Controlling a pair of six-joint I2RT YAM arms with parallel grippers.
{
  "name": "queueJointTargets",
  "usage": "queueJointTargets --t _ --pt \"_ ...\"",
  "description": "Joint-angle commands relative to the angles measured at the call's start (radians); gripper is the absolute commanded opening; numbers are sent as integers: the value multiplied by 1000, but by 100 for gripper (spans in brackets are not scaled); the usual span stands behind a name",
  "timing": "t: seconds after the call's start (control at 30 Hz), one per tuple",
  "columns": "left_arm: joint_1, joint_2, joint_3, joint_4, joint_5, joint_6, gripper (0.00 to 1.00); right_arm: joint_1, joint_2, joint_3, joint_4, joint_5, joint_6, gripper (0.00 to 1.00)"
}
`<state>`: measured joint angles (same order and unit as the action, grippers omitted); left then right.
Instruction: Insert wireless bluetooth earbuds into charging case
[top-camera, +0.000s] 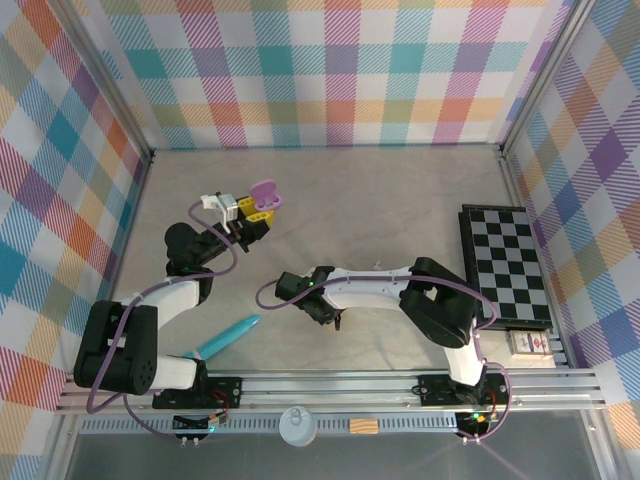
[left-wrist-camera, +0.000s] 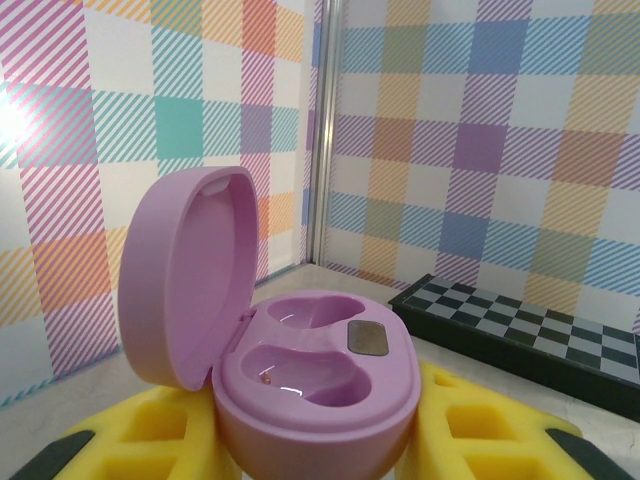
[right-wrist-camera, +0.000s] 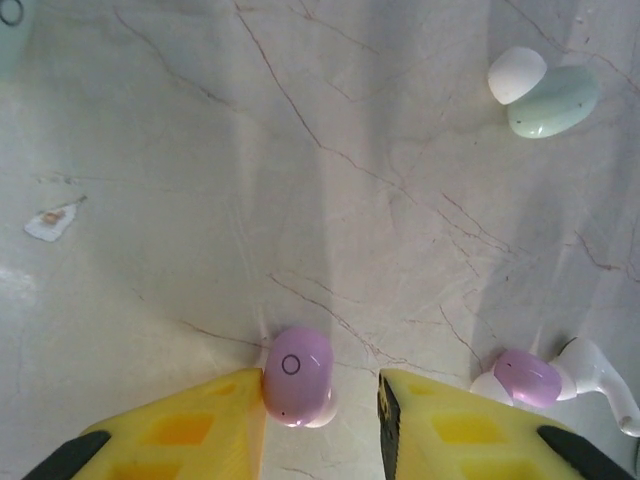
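Observation:
My left gripper (left-wrist-camera: 318, 445) is shut on an open pastel purple charging case (left-wrist-camera: 320, 385) and holds it above the table. Its lid (left-wrist-camera: 190, 275) is tipped back and both wells are empty. In the top view the case (top-camera: 264, 193) sits at the left gripper's (top-camera: 256, 209) tip. My right gripper (right-wrist-camera: 322, 388) points down at the table, open around a purple earbud (right-wrist-camera: 295, 373). That earbud touches the left finger (right-wrist-camera: 200, 425) and stands apart from the right finger (right-wrist-camera: 450, 420). Another purple earbud (right-wrist-camera: 527, 377), a white one (right-wrist-camera: 603, 378) and a mint one (right-wrist-camera: 553, 100) lie nearby.
A long turquoise stick (top-camera: 228, 338) lies near the left arm's base. At the right stands a chessboard (top-camera: 505, 262), with a small card box (top-camera: 527, 343) in front of it. A tiny paper scrap (right-wrist-camera: 50, 222) lies on the table. Plaid walls enclose the table.

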<state>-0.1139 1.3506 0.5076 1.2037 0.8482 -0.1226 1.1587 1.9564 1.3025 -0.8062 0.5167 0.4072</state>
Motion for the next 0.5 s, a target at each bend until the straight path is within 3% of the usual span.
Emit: queueJointTargets --t 0.0,0.47 --pt "15 -30 18 26 29 12 29 -2 25 29 -37 21 14 33" --pt "15 -35 16 28 35 9 29 -4 65 84 -64 54 23 29"
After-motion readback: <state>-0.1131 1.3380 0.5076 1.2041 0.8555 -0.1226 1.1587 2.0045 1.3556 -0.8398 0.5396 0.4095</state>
